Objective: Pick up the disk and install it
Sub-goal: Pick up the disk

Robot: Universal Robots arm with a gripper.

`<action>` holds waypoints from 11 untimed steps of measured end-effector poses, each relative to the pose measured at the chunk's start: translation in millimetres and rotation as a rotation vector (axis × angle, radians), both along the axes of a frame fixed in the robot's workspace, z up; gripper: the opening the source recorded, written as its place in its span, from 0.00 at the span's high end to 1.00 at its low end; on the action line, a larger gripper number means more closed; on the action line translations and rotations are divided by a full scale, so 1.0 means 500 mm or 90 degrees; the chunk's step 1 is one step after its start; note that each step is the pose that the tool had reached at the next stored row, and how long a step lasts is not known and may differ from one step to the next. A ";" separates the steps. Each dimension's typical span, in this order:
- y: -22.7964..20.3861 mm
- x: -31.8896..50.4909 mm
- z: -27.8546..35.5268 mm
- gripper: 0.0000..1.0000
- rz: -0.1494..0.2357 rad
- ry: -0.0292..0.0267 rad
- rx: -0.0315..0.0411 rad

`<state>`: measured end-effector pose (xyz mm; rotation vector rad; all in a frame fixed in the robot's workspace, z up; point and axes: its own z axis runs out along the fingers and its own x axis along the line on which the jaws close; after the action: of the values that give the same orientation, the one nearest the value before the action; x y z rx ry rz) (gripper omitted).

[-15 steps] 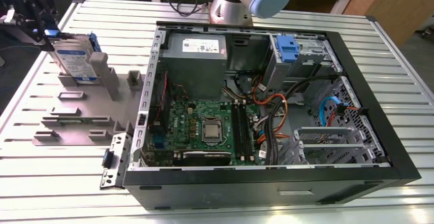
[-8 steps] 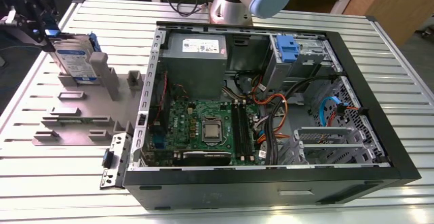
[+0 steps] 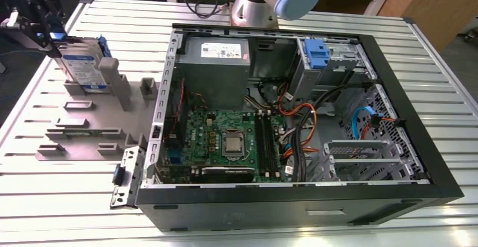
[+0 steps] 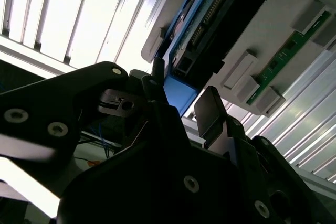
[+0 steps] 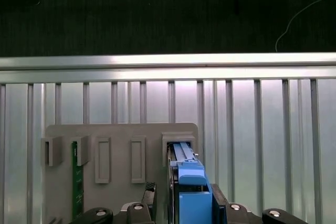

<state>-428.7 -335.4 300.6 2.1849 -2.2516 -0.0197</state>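
One disk stands on edge in one grey moulded holder on the ribbed metal table, beside one open computer case. The one end effector straddles the disk's blue plastic frame, jaws partly closed, with a gap showing at one pad in the second wrist view. The first wrist view adds one green circuit strip slotted in the holder.

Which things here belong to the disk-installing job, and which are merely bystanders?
Job: disk, standing in the grey rack; gripper at it; open computer case.
Bystanders: power supply; motherboard; green circuit strip.
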 end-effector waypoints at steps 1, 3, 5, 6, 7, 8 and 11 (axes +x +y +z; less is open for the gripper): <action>0.0006 0.000 0.000 0.50 0.000 0.0000 0.0000; 0.0013 0.000 0.000 0.50 0.000 0.0000 0.0000; 0.0015 0.000 -0.001 0.50 0.000 0.0002 0.0004; 0.0015 0.000 -0.001 0.50 0.000 0.0001 0.0006; 0.0015 0.000 -0.001 0.50 0.000 0.0002 0.0007; 0.0016 0.000 -0.002 0.50 0.000 0.0001 0.0008; 0.0016 0.000 -0.002 0.58 0.000 0.0001 0.0008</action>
<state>-428.6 -334.6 299.5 2.1855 -2.2521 -0.0212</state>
